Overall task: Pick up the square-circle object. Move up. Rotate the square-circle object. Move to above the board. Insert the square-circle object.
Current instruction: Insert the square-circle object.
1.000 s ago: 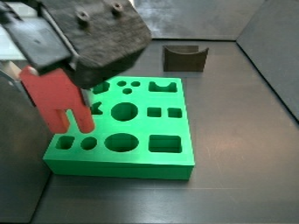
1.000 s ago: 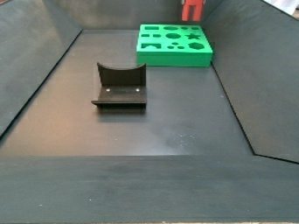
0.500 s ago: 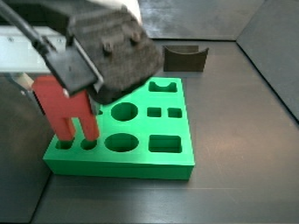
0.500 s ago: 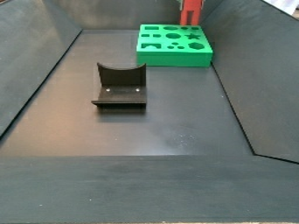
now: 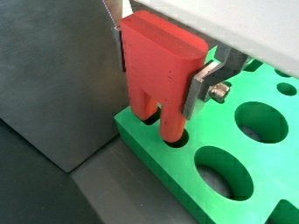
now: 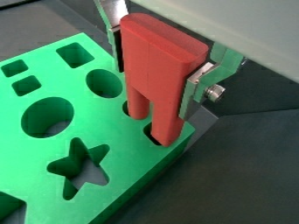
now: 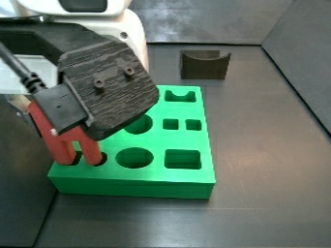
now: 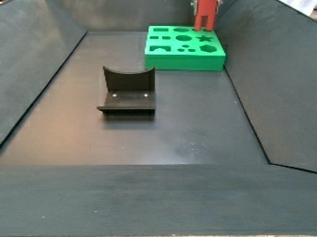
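We read no labels or writing anywhere. Pincer (image 5: pixel 163 70) is clamped on the red piece (image 5: pixel 162 66), over the board (image 6: pixel 52 131) corner; its 2 legs are just above holes there. In a side view the arm hides most of the piece (image 7: pixel 58 131).

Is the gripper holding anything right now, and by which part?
Yes. The gripper is shut on the square-circle object, clamped by its wide upper block. Its two lower prongs point down, tips just above holes at a corner of the board.
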